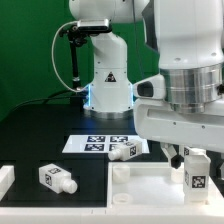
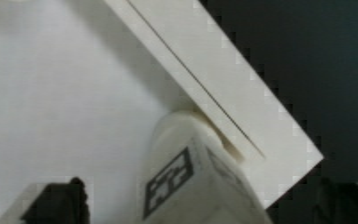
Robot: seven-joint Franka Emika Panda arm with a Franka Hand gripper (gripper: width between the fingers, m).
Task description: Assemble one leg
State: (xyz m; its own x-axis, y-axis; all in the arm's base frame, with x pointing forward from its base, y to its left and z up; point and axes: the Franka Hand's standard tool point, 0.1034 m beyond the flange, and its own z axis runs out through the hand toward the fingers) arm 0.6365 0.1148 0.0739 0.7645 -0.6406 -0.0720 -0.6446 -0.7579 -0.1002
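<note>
One leg [image 1: 197, 172] stands upright at the near corner of the large white panel [image 1: 140, 186], on the exterior view's right. My gripper [image 1: 195, 157] is over its top with a finger on each side. In the wrist view the leg [image 2: 197, 178] shows its tag between the fingers [image 2: 55, 202]. A strip of the panel [image 2: 69, 90] shows between that finger and the leg, so the jaws are open around it. The other finger also stands clear of the leg. A second leg [image 1: 57, 178] lies on the black table on the exterior view's left. A third leg [image 1: 124, 150] lies by the marker board.
The marker board [image 1: 95, 143] lies flat behind the panel. A white part [image 1: 5, 181] sits at the exterior view's left edge. The robot base [image 1: 108, 85] stands at the back. The panel's raised rim [image 2: 211, 75] runs beside the leg.
</note>
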